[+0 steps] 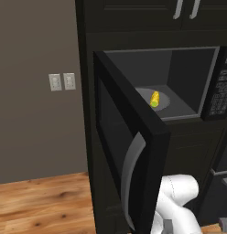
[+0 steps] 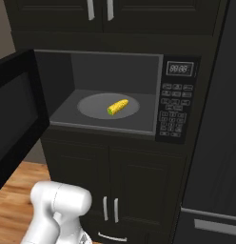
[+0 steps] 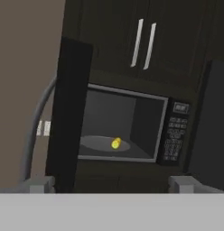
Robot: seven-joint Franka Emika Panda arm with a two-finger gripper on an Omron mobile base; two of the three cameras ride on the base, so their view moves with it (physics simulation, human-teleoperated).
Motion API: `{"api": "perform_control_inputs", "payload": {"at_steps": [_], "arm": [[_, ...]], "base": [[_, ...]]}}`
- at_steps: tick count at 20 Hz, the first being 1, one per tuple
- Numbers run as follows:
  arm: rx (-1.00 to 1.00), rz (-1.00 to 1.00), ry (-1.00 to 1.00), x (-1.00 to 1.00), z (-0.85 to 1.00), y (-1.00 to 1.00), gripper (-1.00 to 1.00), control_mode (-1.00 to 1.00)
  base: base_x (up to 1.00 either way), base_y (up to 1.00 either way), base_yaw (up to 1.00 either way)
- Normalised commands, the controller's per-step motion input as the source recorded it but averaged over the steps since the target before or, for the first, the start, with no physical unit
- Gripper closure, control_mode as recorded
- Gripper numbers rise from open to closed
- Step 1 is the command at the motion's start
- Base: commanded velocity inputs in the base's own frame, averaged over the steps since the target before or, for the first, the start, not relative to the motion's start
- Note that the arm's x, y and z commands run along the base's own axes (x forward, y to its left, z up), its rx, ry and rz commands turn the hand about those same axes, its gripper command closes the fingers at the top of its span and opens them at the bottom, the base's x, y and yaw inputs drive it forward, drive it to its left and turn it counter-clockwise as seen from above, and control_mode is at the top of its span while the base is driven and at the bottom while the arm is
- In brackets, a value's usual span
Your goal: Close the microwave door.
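The microwave door [image 1: 129, 151] stood wide open, swung out to the left toward the robot, leaving the microwave [image 2: 110, 95] with a corn cob [image 2: 118, 106] on its turntable exposed. The gripper [image 3: 112, 184] was spread open, empty, well short of the door; closing had not begun.

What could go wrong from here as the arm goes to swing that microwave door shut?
1. The microwave door stands wide open toward the base, so the arm could bump its edge instead of pushing the face.
2. The curved handle could snag the gripper, whose fingertips are far apart.
3. A hard slam might roll the corn cob off the turntable.
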Motion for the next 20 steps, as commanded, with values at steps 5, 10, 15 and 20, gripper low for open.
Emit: {"api": "perform_control_inputs", "payload": {"at_steps": [5, 10, 15, 20], "arm": [[0.0, 0.14, 0.06, 0.15, 0.0, 0.58, -1.0, -1.0], [0.0, 0.01, 0.14, 0.99, -0.04, 0.38, -1.0, -1.0], [-0.01, -0.01, 0.17, 1.0, -0.12, 0.01, -1.0, -1.0], [0.0, -0.07, 0.11, 1.0, -0.32, -0.25, -1.0, -1.0]], "base": [[0.0, 0.0, 0.0], [0.0, 0.0, 0.0], [0.0, 0.0, 0.0], [0.0, 0.0, 0.0]]}}
